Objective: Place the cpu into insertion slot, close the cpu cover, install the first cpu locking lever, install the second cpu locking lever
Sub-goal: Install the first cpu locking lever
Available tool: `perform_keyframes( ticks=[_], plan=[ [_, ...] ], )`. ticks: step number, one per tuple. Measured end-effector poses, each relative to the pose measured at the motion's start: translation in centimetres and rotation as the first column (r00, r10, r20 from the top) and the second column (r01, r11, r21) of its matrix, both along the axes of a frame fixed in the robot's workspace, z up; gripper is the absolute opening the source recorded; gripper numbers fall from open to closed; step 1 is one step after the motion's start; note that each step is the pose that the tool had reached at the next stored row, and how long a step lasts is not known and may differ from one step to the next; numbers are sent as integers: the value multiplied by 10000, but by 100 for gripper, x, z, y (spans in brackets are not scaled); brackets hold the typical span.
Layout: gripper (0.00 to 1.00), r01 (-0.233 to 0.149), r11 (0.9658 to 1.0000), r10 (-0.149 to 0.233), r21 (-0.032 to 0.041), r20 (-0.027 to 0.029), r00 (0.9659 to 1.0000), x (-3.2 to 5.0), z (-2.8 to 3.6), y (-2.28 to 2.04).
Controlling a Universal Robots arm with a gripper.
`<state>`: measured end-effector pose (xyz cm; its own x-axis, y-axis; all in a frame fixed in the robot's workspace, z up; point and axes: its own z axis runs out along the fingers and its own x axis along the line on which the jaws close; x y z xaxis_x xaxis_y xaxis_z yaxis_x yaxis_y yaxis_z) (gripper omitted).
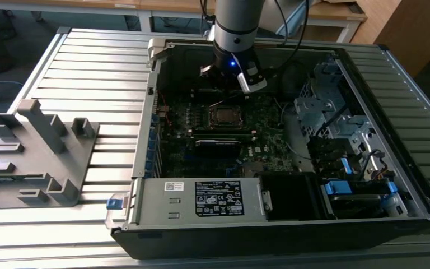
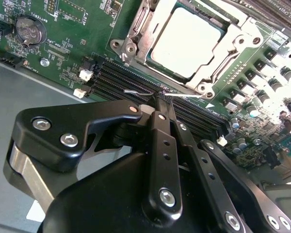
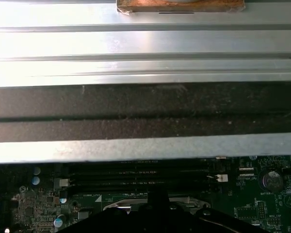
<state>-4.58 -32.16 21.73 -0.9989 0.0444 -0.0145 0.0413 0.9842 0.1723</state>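
The cpu (image 2: 184,41), a dull silver square, lies in the insertion slot (image 1: 223,115) on the green motherboard inside the open computer case. The cpu cover (image 2: 211,73), a thin metal frame, lies flat around it. A thin wire locking lever (image 2: 136,91) sticks up at an angle from the socket's corner, over the memory slots. My gripper (image 2: 160,99) is shut, its black fingers pressed together, with the tips right at this wire lever just off the socket's edge. In the exterior view the gripper (image 1: 228,89) hangs just behind the socket.
A labelled grey power-supply box (image 1: 200,199) sits at the case front. Drive cages and blue latches (image 1: 335,129) fill the exterior view's right. A grey fixture (image 1: 32,151) stands on the slatted table at the left. Memory slots (image 2: 121,82) and a coin battery (image 2: 28,30) lie near the gripper.
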Motion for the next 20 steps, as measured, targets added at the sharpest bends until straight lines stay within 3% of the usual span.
perform_keyframes(
  ticks=[20],
  plan=[
    [10, 0, 10000, 0, 3, 2, 10000, 0, -30, 0]
  ],
)
